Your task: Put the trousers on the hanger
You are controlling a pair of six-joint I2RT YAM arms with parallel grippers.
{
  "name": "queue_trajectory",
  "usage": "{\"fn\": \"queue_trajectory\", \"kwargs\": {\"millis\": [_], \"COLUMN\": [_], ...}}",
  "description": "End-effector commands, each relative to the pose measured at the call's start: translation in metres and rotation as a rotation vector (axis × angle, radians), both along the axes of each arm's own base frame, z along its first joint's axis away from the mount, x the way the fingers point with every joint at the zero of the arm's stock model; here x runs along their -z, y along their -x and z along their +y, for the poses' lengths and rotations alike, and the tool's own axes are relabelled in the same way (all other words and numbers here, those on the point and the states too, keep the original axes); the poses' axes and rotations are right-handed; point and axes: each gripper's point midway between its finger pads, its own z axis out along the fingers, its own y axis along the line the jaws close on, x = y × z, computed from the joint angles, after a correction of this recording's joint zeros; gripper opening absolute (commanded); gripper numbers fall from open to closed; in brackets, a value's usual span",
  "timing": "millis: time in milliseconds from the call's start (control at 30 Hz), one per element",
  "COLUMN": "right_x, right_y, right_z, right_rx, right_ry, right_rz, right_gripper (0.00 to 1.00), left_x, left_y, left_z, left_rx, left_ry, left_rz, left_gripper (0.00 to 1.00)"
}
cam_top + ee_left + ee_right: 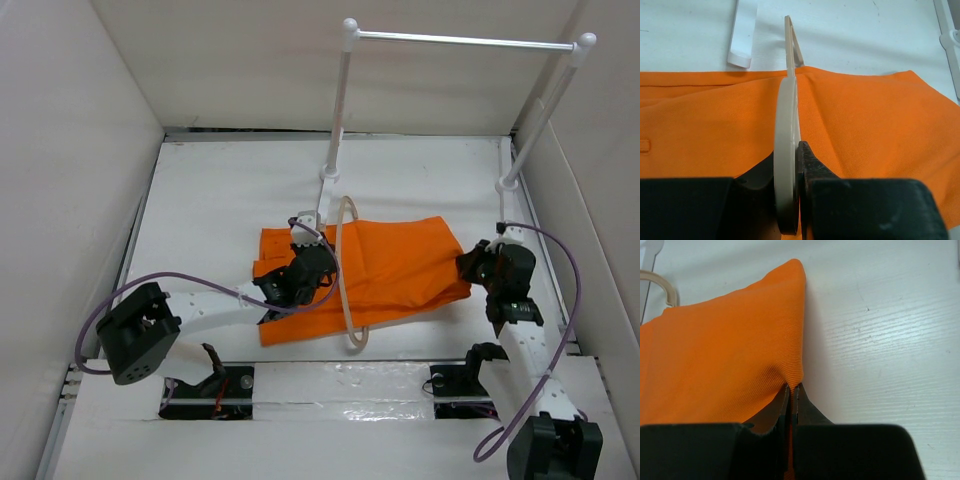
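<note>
Trousers (400, 265) lie spread mid-tabletop (220, 200), in front of the white rail (460, 40). Left claw (790, 165) is clenched on the hanger (786, 125), which stands on edge across the orange cloth. Right claw (791, 390) is clenched on the trousers' right-hand edge, pinching a fold of cloth.

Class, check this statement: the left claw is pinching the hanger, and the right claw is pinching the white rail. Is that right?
One part is wrong. The right claw is pinching an edge of the orange trousers, as the right wrist view shows. The left claw is indeed pinching the hanger.
</note>
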Motion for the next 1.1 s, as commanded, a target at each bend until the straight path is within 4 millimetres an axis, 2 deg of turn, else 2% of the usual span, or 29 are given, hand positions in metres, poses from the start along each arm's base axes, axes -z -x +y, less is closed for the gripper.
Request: {"fn": "queue_trajectory", "kwargs": {"millis": [0, 33, 167, 200, 267, 300, 333, 367, 400, 433, 467, 500, 567, 600, 633, 667, 700, 767, 867, 900, 967, 1000, 1033, 1067], "right_x": [-0.009, -0.015, -0.006, -0.004, -0.003, -0.005, -0.014, -0.023, -0.028, -0.038, -0.060, -0.069, -0.089, -0.096, -0.099, -0.111, -0.110, -0.120, -0.134, -0.136, -0.139, -0.138, -0.139, -0.136], "right_y": [-0.010, -0.014, -0.013, -0.012, -0.011, -0.010, -0.009, -0.010, -0.007, -0.006, -0.003, -0.001, 0.010, 0.015, 0.021, 0.031, 0.038, 0.054, 0.063, 0.077, 0.077, 0.088, 0.090, 0.091], "right_z": [0.000, 0.001, 0.005, 0.006, 0.009, 0.011, 0.014, 0.015, 0.017, 0.026, 0.034, 0.042, 0.083, 0.098, 0.112, 0.139, 0.151, 0.179, 0.202, 0.219, 0.232, 0.246, 0.253, 0.263], "right_rx": [-0.019, -0.028, -0.053, -0.057, -0.080, -0.091, -0.114, -0.128, -0.138, -0.172, -0.196, -0.221, -0.345, -0.390, -0.429, -0.496, -0.526, -0.563, -0.562, -0.610, -0.578, -0.617, -0.618, -0.613], "right_ry": [0.001, 0.000, -0.005, -0.006, -0.004, -0.002, -0.003, 0.007, 0.007, 0.007, 0.002, -0.013, -0.107, -0.142, -0.184, -0.262, -0.298, -0.381, -0.466, -0.493, -0.507, -0.514, -0.513, -0.502], "right_rz": [-0.062, -0.091, -0.084, -0.081, -0.082, -0.083, -0.091, -0.114, -0.115, -0.137, -0.187, -0.210, -0.256, -0.274, -0.277, -0.306, -0.311, -0.319, -0.328, -0.312, -0.301, -0.277, -0.267, -0.246], "right_gripper": [0.00, 0.00, 0.00, 0.03, 0.16, 0.37, 0.47, 0.54, 0.66, 0.70, 0.72, 0.76, 0.76, 0.76, 0.76, 0.75, 0.72, 0.70, 0.70, 0.72, 0.74, 0.75, 0.75, 0.75], "left_x": [-0.017, -0.017, -0.021, -0.023, -0.037, -0.040, -0.058, -0.067, -0.073, -0.088, -0.102, -0.108, -0.124, -0.124, -0.133, -0.138, -0.139, -0.149, -0.159, -0.162, -0.174, -0.176, -0.186, -0.187], "left_y": [-0.005, -0.003, -0.002, 0.001, -0.003, -0.002, -0.004, -0.003, -0.002, 0.001, 0.002, 0.005, 0.004, 0.004, 0.004, 0.007, 0.008, 0.007, 0.005, 0.005, 0.004, 0.007, 0.007, 0.010], "left_z": [0.001, -0.005, -0.021, -0.025, -0.033, -0.033, -0.036, -0.037, -0.037, -0.041, -0.038, -0.038, -0.034, -0.032, -0.034, -0.036, -0.036, -0.038, -0.039, -0.040, -0.043, -0.045, -0.047, -0.049], "left_rx": [0.002, 0.011, 0.013, 0.017, 0.018, 0.022, 0.025, 0.029, 0.038, 0.051, 0.052, 0.050, 0.033, 0.027, 0.025, 0.035, 0.038, 0.038, 0.024, 0.029, 0.033, 0.042, 0.044, 0.053], "left_ry": [-0.023, -0.005, 0.036, 0.038, 0.068, 0.064, 0.094, 0.103, 0.100, 0.125, 0.146, 0.145, 0.168, 0.159, 0.182, 0.190, 0.189, 0.204, 0.200, 0.199, 0.216, 0.213, 0.228, 0.222], "left_rz": [-0.028, -0.024, -0.008, -0.008, -0.015, -0.012, -0.029, -0.036, -0.033, -0.047, -0.062, -0.067, -0.081, -0.071, -0.073, -0.074, -0.073, -0.077, -0.075, -0.072, -0.080, -0.077, -0.084, -0.081], "left_gripper": [0.00, 0.00, 0.00, 0.00, 0.00, 0.00, 0.00, 0.00, 0.00, 0.00, 0.00, 0.00, 0.00, 0.00, 0.00, 0.00, 0.00, 0.00, 0.00, 0.00, 0.00, 0.00, 0.00, 0.00]}}
